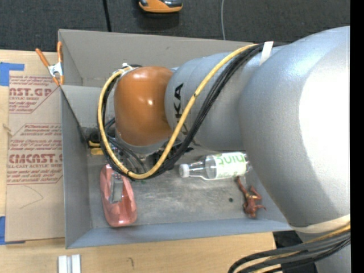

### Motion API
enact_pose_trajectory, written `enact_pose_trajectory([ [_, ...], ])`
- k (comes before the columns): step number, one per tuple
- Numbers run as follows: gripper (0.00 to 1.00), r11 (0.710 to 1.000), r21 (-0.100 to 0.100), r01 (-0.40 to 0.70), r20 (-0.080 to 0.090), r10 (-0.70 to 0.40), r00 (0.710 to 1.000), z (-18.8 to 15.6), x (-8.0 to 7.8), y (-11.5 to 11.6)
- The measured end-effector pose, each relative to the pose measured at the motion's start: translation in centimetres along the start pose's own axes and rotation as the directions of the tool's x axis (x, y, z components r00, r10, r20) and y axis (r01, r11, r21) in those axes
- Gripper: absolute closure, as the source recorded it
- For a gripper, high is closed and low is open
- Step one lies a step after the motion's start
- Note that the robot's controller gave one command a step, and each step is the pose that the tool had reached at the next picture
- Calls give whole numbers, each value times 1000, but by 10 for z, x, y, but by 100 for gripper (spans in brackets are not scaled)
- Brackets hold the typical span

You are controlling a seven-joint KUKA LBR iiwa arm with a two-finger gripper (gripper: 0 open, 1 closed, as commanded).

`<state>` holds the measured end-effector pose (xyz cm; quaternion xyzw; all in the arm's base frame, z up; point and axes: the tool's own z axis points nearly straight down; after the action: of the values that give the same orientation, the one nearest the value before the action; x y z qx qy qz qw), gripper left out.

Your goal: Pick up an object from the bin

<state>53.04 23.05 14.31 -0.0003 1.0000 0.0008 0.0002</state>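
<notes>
So, from my end the arm (pixel 273 112) is deep in the grey bin (pixel 74 169), with its orange cover (pixel 142 104) and a loop of yellow and black cables (pixel 108 135) hanging over the left half. The claw (pixel 118 178) pokes out below that cover, right above a pink see-through thing (pixel 119 206) lying in the bin's lower left corner. Honestly, I can't tell if the claw is open or clamped, since the cover hides most of it. A clear plastic bottle (pixel 213 166) with a green label lies on its side mid-floor. A small reddish-brown thing (pixel 250 201) sits near the lower right corner, well apart from the pink one.
</notes>
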Motion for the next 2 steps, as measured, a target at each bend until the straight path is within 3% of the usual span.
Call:
enact_pose_trajectory([
  [1,0,924,-2,383,11,-383,924,65,-50,13],
  [2,0,920,-2,393,17,-393,919,58,-46,13],
])
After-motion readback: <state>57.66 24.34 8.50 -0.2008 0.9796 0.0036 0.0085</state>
